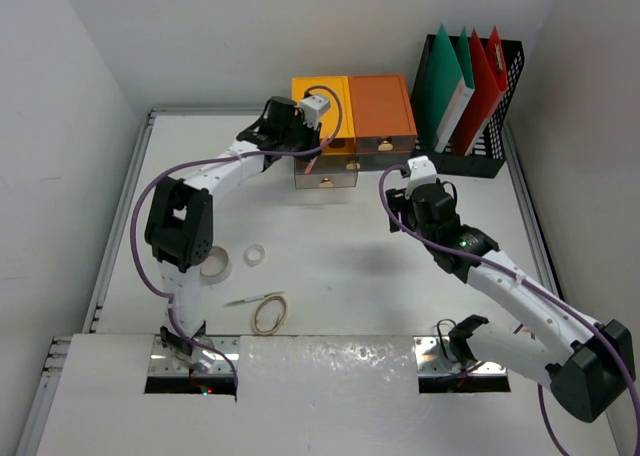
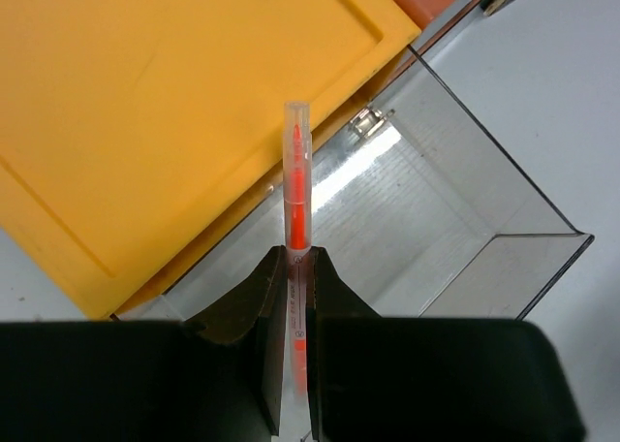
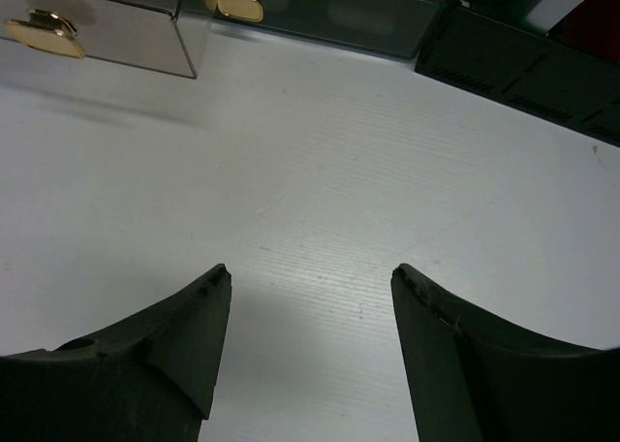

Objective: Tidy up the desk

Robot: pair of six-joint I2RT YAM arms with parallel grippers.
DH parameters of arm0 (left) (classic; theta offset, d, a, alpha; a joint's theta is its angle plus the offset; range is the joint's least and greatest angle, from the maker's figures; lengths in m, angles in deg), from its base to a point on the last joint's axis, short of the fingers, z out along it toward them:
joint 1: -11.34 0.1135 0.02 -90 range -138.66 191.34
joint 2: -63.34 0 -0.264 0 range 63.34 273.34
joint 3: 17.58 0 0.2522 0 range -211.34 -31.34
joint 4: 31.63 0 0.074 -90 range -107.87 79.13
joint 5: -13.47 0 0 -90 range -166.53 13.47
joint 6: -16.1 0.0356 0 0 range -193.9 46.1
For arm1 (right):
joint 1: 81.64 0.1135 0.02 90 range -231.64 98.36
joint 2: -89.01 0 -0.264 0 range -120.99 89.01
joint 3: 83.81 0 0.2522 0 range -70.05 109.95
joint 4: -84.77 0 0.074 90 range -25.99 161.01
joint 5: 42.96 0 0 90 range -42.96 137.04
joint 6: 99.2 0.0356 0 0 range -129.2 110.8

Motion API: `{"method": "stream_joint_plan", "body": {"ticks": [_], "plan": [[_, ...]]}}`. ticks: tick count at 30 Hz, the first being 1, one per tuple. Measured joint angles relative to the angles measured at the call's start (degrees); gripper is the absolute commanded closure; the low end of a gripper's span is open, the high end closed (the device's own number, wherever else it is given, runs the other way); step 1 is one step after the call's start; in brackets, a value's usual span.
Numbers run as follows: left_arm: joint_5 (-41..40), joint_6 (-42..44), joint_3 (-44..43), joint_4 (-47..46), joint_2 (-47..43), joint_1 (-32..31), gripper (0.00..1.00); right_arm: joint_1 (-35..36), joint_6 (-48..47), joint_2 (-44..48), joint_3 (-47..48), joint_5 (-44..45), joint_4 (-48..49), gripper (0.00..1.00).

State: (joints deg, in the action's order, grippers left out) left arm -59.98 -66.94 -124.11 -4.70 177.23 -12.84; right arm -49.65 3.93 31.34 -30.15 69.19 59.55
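2 drawer boxes stand side by side at the desk rear, a file rack to their right; a pen lies front-left.

Outstretched left arm, left gripper pinching orange pen, right gripper spread wide, seemingly hovering high

We see plain white walls closing in the left, back and right sides of the white bench, whose thin grey rim runs along its edges. Even light from above casts soft shadows, and a white front panel shows some glare.
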Motion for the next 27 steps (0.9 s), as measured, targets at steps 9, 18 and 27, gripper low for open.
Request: {"method": "stream_joint_plan", "body": {"ticks": [9,18,27], "plan": [[-0.5,4.5,-0.7,4.5,0.0,-0.6,0.64,0.0,-0.1,1.3,0.0,0.3,-1.6,0.32],[-1.8,6.7,-15.3,15.0,-0.7,-1.8,0.49,0.0,-0.2,2.0,0.0,0.1,-1.5,0.32],[-5.5,21.8,-11.2,33.3,-22.6,-1.7,0.33,0.0,-0.8,1.8,0.0,-1.6,-1.5,0.3]]}}
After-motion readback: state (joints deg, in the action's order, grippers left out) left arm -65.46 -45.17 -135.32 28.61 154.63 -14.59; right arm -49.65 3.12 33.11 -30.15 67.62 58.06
